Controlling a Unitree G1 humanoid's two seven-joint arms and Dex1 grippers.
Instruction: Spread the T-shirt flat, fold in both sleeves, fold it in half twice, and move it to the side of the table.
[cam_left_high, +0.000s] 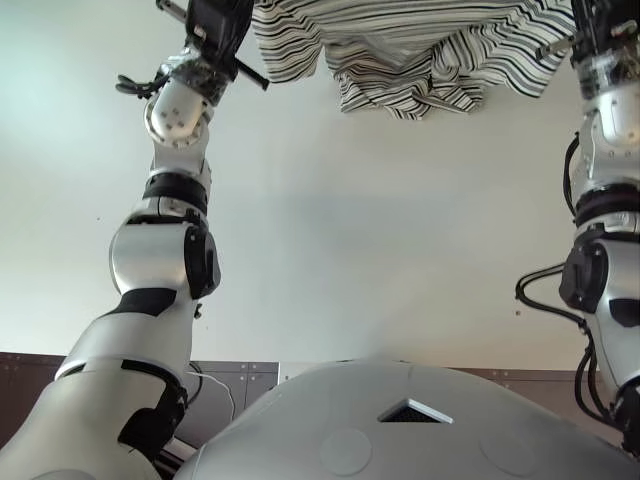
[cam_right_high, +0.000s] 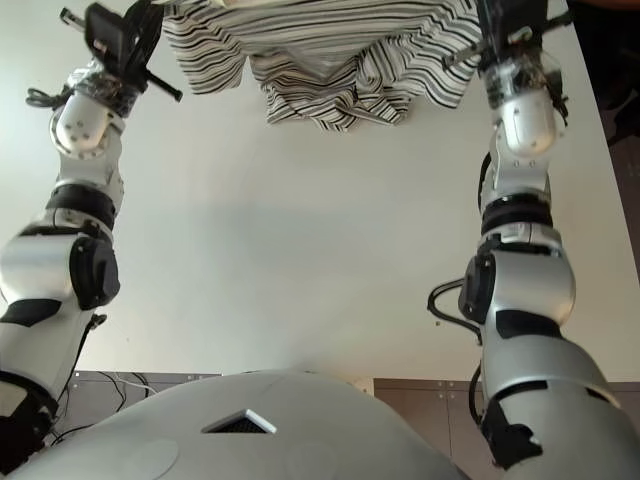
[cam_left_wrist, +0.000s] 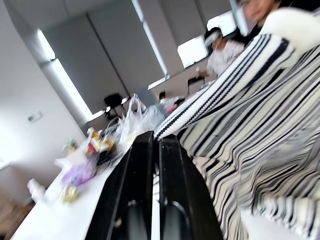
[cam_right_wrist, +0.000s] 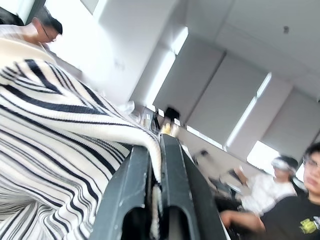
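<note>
A black-and-white striped T-shirt (cam_left_high: 420, 50) hangs bunched over the far part of the white table (cam_left_high: 380, 230), stretched between both grippers. My left gripper (cam_left_high: 222, 25) holds its left edge and my right gripper (cam_right_high: 505, 25) holds its right edge; the middle sags in folds towards the tabletop. In the left wrist view the gripper (cam_left_wrist: 156, 137) is shut, with the striped cloth (cam_left_wrist: 260, 110) pinched at the fingertips. The right wrist view has its gripper (cam_right_wrist: 155, 145) shut on a fold of the shirt (cam_right_wrist: 50, 130), which runs down between the two fingers.
The white tabletop stretches bare from the shirt to its near edge (cam_left_high: 300, 362). Below that edge are dark panels and cables (cam_left_high: 215, 385). Another table with bags and bottles (cam_left_wrist: 100, 150) stands farther off in the room.
</note>
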